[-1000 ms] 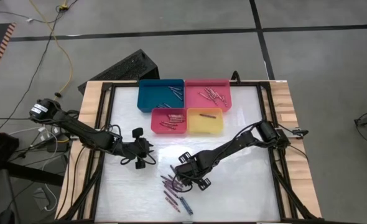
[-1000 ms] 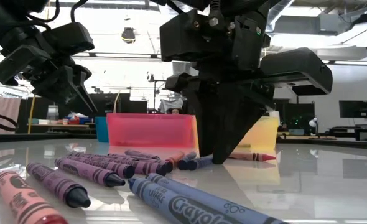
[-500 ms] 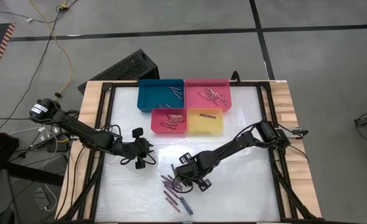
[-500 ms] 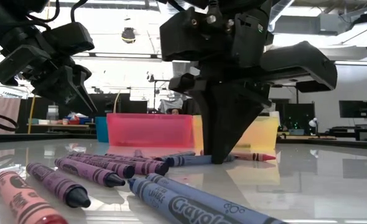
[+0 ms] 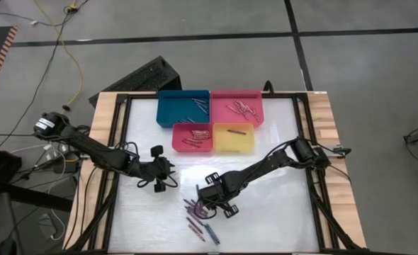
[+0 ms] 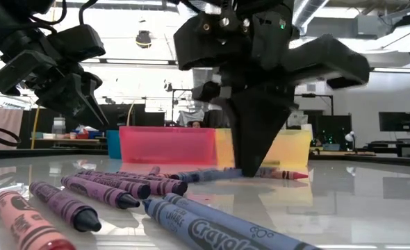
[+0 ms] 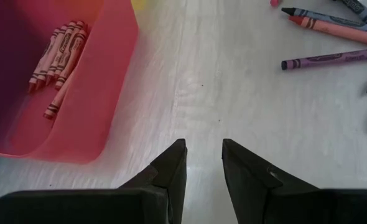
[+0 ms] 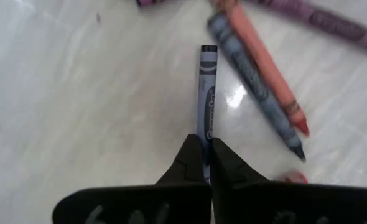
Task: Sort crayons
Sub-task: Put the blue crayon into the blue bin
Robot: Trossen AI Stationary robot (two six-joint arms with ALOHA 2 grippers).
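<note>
right gripper (image 8: 205,152) clenched on a blue crayon (image 8: 207,93) among the loose crayons; next, lift toward the blue tray (image 5: 183,108).

The glossy white desk (image 5: 266,219) has pale wooden side rails and a black frame. On it stand a teal-blue rectangular plastic tray (image 5: 183,108), a deep pink plastic tray (image 5: 236,107), a smaller red-pink plastic tray (image 5: 192,137) holding salmon-pink paper-wrapped crayons (image 7: 58,53) with black label bands, and a translucent yellow plastic tray (image 5: 234,138). The loose crayons are purple (image 6: 101,192), pink-red (image 6: 28,221) and blue-grey (image 6: 212,226) with black print. The matt black right end effector (image 8: 206,157) pinches a blue-violet crayon (image 8: 207,93).
</note>
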